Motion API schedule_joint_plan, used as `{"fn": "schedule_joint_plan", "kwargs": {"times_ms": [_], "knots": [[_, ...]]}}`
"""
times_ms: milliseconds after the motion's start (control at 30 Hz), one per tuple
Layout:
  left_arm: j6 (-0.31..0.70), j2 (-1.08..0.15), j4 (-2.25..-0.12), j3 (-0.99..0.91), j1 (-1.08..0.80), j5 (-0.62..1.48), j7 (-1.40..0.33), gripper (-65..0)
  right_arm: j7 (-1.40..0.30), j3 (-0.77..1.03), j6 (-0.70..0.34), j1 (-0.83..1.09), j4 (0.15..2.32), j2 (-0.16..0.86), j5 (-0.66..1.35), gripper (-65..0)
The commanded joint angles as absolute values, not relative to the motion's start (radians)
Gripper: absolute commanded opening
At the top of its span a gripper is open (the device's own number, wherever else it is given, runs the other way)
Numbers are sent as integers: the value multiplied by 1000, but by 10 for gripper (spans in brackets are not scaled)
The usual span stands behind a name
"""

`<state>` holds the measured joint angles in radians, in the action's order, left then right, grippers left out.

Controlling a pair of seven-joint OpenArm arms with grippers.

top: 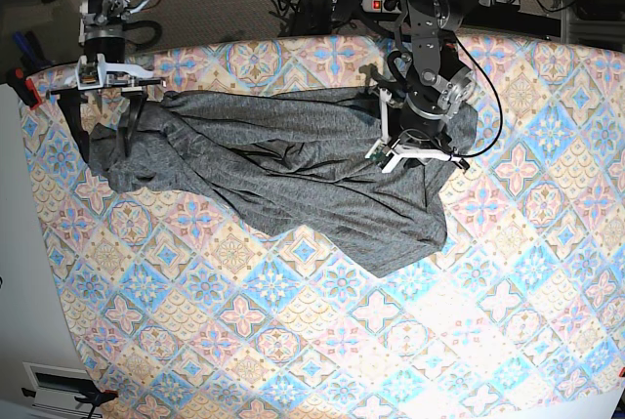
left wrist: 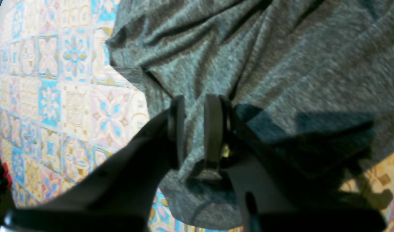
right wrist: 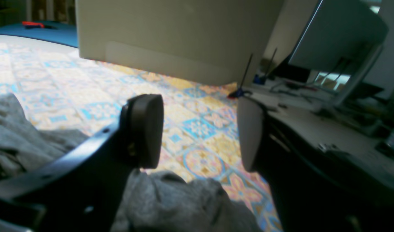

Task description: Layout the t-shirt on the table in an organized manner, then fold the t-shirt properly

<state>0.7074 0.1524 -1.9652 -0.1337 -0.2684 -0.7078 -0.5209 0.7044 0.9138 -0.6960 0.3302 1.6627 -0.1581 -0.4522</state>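
The dark grey t-shirt lies crumpled and stretched across the back half of the patterned table. My left gripper stands over the shirt's right end. In the left wrist view the left gripper is nearly shut and empty above the t-shirt, with the table showing to the left. My right gripper hangs at the shirt's left end. Seen from the right wrist, the right gripper is open with nothing between its fingers. The t-shirt bunches just below it on the table.
A red clamp sits on the table's left edge beside a white panel. Cables and a power strip lie behind the table. The right wrist view shows a beige box and a cluttered desk past the table.
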Motion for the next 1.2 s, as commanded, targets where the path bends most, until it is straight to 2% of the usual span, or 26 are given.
{"fn": "schedule_joint_plan", "kwargs": {"times_ms": [0, 167, 267, 333, 433, 500, 700, 900, 1167], "knots": [[698, 157, -1977, -131, -260, -702, -507, -537, 731, 892, -698, 326, 1682, -154, -437, -295], [698, 157, -1971, -131, -260, -702, -507, -537, 720, 799, -698, 326, 1682, -154, -438, -295], [698, 157, -1971, -131, -260, -702, -507, -537, 636, 727, -698, 326, 1682, -154, -440, -296], [698, 157, -1971, -131, -260, -702, -507, -537, 512, 671, -698, 326, 1698, -154, -441, -296], [698, 157, -1971, -133, -260, -702, -507, -537, 229, 562, -698, 325, 1747, -154, -435, -296], [698, 157, -1971, -137, -262, -702, -507, -537, 81, 498, -698, 266, 1791, -140, -433, -296], [698, 157, -1971, -133, -262, -702, -507, -537, -200, 460, -698, 88, 1808, -131, -412, -296], [698, 157, -1971, -139, -262, -702, -507, -537, -308, 455, -698, -70, 1794, -131, -418, -296], [698, 157, -1969, -139, -262, -702, -507, -537, -312, 432, -698, -81, 1589, -131, -466, -296]]}}
